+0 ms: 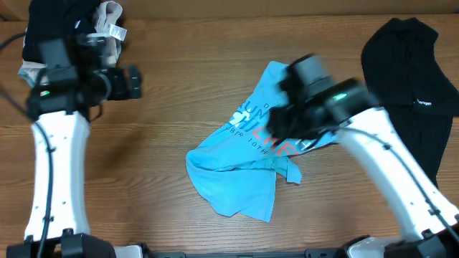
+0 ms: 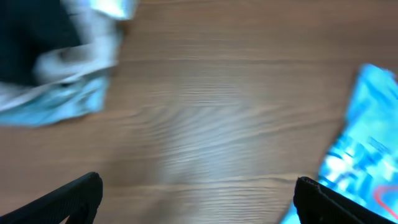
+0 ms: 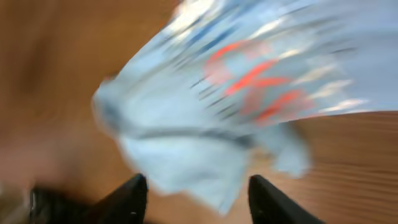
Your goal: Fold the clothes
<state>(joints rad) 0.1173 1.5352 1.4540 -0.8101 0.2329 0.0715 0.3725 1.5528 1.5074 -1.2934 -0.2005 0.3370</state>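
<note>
Our right claw point(image 3: 198, 183) and left claw point(image 2: 198, 182) are both spread, empty. We should pinch a T-shirt point(image 1: 237, 172) edge and drag it flat on the desk point(image 1: 179, 93).

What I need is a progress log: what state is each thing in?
T-shirt: crumpled, unfolded, on the table.
Black garment: lying loose, far right.
Black and beige bundle: heaped, far-left corner.
Left tool: open, empty, over the table.
Right tool: open, over the T-shirt; view blurred.
</note>
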